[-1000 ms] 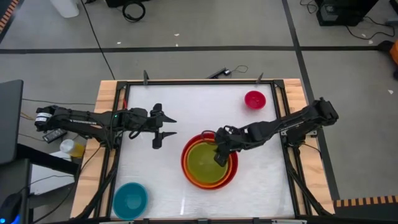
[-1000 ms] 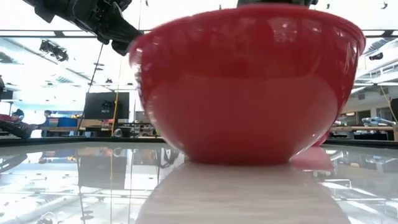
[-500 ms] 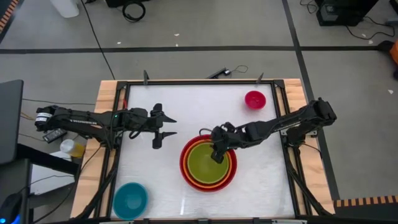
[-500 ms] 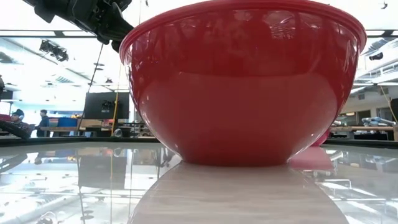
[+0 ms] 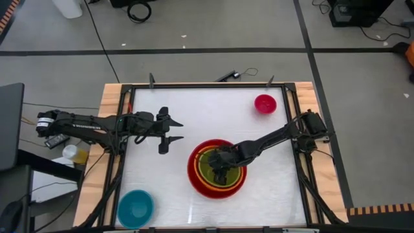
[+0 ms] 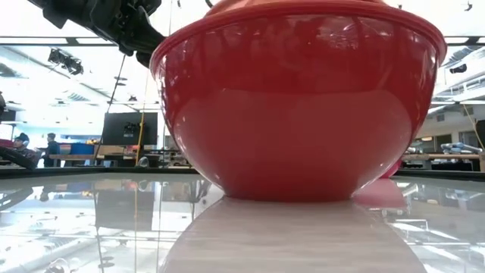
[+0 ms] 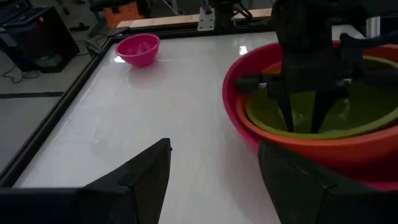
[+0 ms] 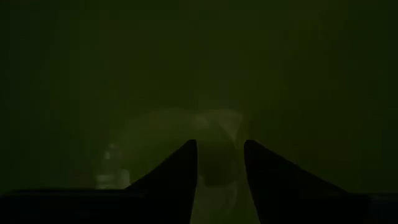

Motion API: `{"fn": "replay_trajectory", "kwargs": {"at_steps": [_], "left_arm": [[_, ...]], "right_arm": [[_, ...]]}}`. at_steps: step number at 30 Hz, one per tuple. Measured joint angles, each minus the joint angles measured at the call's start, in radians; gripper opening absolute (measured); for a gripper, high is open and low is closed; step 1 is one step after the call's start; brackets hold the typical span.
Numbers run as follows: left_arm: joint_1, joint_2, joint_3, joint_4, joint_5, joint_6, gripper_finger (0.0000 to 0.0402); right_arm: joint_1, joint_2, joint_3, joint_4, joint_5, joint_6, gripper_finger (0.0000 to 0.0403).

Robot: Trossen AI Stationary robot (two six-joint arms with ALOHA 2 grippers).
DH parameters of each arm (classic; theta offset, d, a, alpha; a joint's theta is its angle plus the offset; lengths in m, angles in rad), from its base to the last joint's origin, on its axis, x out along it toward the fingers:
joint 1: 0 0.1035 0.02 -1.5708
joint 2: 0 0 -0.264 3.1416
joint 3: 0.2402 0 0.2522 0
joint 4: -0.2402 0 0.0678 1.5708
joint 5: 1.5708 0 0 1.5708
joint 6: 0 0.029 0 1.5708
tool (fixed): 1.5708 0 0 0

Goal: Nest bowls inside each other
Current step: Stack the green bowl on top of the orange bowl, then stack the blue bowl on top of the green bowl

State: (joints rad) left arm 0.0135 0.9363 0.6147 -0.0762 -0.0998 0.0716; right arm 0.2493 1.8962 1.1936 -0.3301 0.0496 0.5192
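A red bowl [image 5: 194,178] stands on the table's near middle. An orange bowl [image 7: 311,146] sits in it, and a yellow-green bowl [image 7: 348,121] sits in the orange one. My right gripper [image 7: 303,124] reaches steeply down into the yellow-green bowl, its fingers apart with nothing between them. My left gripper [image 5: 178,131] hovers open to the left of the stack. The pink bowl [image 5: 265,103] stands on its base at the far right. The blue bowl [image 5: 135,207] stands at the near left corner. My right gripper's fingers [image 8: 186,162] point down at the yellow-green bowl's floor [image 8: 221,124] from above. I cannot tell whether their tips touch it. The bowl sits level inside the orange one.
A black frame [image 5: 207,85] runs around the table top. In the low view the red bowl [image 6: 295,114] fills most of the picture. Bare table lies between the stack, the pink bowl and the blue bowl.
My right gripper has gone from the yellow-green bowl's far rim down into its hollow, toward the table's near edge, and has rolled at the wrist. The gap between its fingers has stayed the same. The yellow-green bowl now sits centred in the orange one.
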Motion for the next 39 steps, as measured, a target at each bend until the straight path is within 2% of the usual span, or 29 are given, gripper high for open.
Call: {"fn": "replay_trajectory", "kwargs": {"at_steps": [6,16,22,29,31,34,36,39], "left_arm": [[0.000,0.000,0.000,-0.034,0.000,-0.016,0.0245],[-0.010,0.000,0.000,-0.064,0.003,-0.097,0.0245],[-0.030,0.000,0.000,-0.192,0.025,-0.214,0.0245],[-0.102,0.000,0.000,-0.558,0.035,-0.676,0.0245],[-0.140,0.000,0.000,-0.708,0.126,-0.805,0.0245],[-0.257,0.000,0.000,-0.897,0.331,-1.052,0.0245],[-0.371,0.000,0.000,-0.951,0.413,-1.225,0.0245],[-0.534,0.000,0.000,-0.933,0.454,-1.440,0.0245]], "right_arm": [[-0.001,-0.069,0.001,-0.012,0.100,-0.025,0.0142],[0.044,-0.281,0.002,-0.018,0.422,0.009,0.0142],[0.086,-0.341,0.002,-0.017,0.478,0.064,0.0142],[0.107,-0.346,0.002,0.007,0.482,-0.055,0.0142],[0.109,-0.345,0.002,0.002,0.484,-0.069,0.0142],[0.125,-0.345,0.002,0.000,0.484,-0.082,0.0142],[0.140,-0.345,0.002,0.001,0.485,-0.102,0.0142],[0.169,-0.345,0.002,0.001,0.486,-0.110,0.0142]]}}
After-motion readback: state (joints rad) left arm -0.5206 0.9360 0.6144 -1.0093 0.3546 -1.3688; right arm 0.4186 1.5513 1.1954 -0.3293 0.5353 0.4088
